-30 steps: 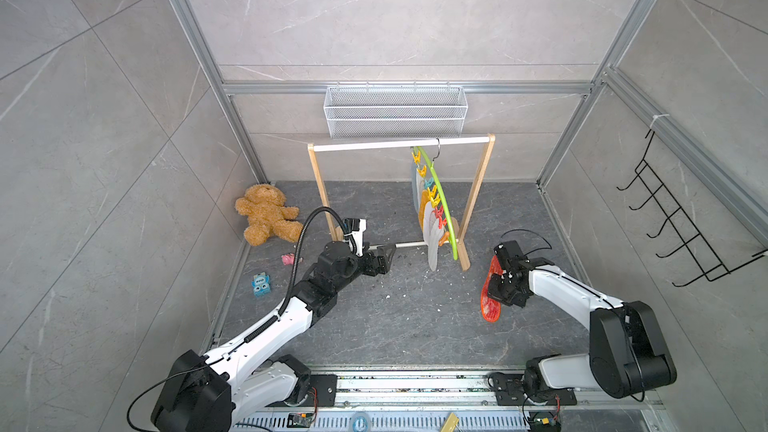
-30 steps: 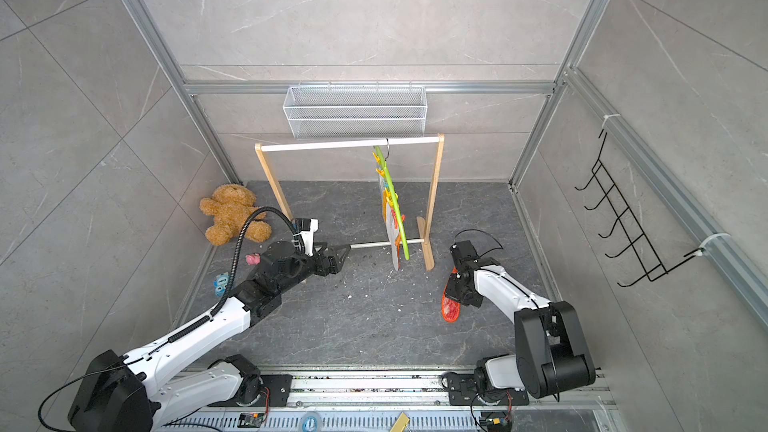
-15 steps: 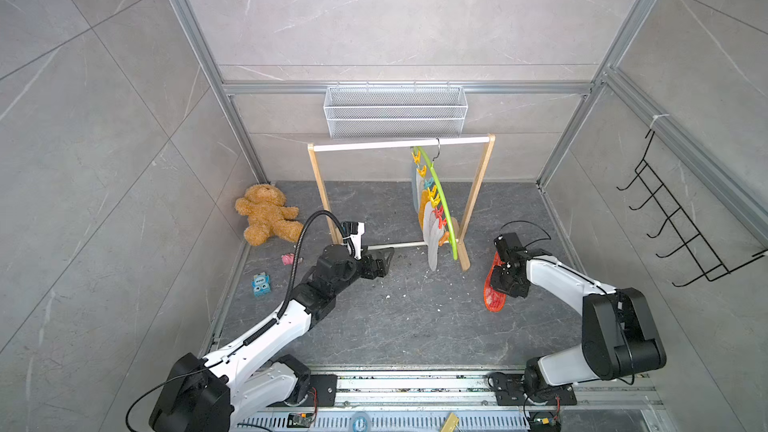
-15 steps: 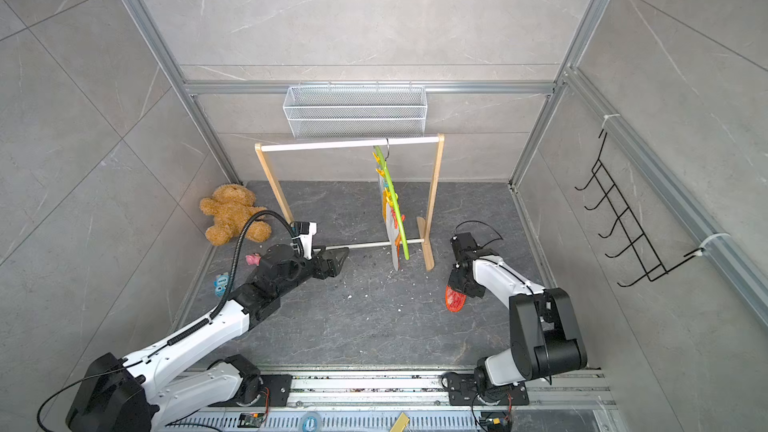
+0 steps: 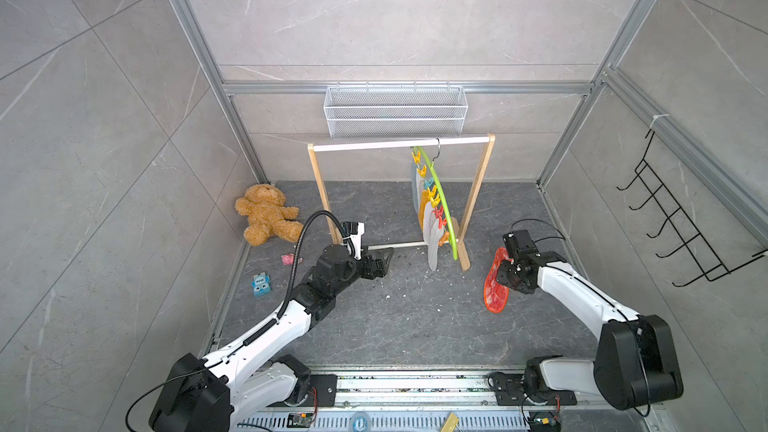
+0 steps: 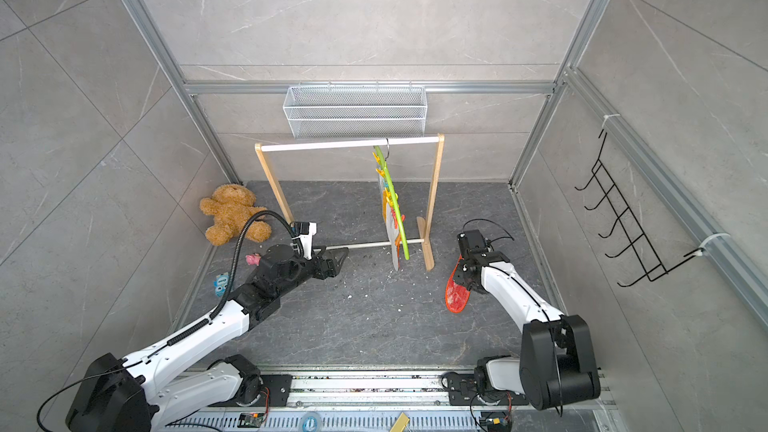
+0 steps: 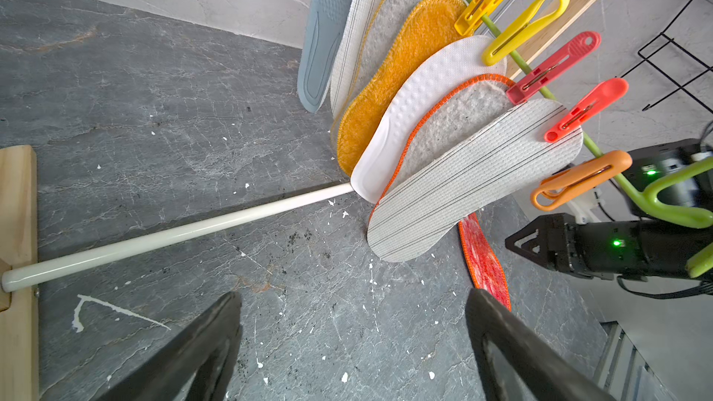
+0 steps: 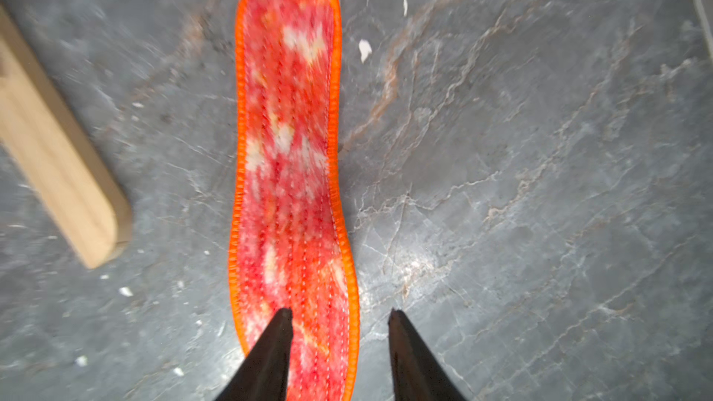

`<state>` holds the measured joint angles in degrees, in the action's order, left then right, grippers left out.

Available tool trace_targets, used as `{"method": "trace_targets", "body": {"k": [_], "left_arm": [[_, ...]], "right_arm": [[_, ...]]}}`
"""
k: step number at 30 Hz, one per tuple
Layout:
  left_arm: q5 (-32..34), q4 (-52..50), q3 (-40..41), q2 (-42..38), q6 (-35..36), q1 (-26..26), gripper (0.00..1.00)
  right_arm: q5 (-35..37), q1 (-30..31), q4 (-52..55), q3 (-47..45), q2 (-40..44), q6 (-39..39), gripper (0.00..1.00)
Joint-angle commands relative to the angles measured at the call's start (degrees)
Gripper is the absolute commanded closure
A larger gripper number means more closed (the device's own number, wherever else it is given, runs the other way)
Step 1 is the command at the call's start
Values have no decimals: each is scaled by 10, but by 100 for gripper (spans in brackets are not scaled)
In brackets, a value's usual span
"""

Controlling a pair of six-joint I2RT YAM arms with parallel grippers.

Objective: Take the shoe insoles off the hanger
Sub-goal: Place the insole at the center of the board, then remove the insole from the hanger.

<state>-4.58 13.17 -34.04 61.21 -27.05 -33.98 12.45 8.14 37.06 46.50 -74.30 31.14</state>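
Right gripper (image 8: 339, 312): jaws parted, not pinching anything, parked right over one end of the insole under it.
Red mesh insole (image 8: 287, 148): foot-shaped pad with an orange stitched rim, flat on the dark grey stone floor (image 8: 540, 148), near the wooden rack's foot (image 8: 58, 171). One fingertip overlaps it in the wrist view, the other is off its edge.
Left gripper (image 7: 353, 293): spread wide, empty, low over the floor, facing the hanging pads but apart from them.
Lime-green curved plastic hanger (image 5: 445, 205): hooked on the rack's white rail (image 5: 374, 145).
Clipped insoles: seven, fanned out, including a blue-grey one (image 7: 324, 32), a fuzzy orange-yellow one (image 7: 393, 82), a white one (image 7: 424, 109) and a pale striped one (image 7: 474, 183) nearest the gripper.
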Motion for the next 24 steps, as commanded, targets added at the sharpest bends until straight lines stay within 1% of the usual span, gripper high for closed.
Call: {"method": "trace_targets", "body": {"k": [1,5,8,12,15,18,22,24], "left_arm": [[-2,5,-16,7,9,2,10],[-3,6,-25,24,32,-16,14],[30,6,-32,40,60,-57,14],[65,18,-33,65,70,-96,15],[89,55,-20,82,76,-124,15],[114,113,2,101,84,-153,15],[143,189,20,150,96,-186,15],[145,222,22,180,88,-193,15]], "right_arm": [[-12,-2,0,7,56,9,51],[-69,-2,-19,6,104,-4,44],[-114,-2,-34,10,119,-12,43],[-162,-2,-44,20,133,-17,42],[-198,-2,-56,27,147,-20,40],[-230,-2,-64,38,161,-20,39],[-283,-2,-78,51,169,-11,40],[-303,-2,-85,54,172,-1,40]]}}
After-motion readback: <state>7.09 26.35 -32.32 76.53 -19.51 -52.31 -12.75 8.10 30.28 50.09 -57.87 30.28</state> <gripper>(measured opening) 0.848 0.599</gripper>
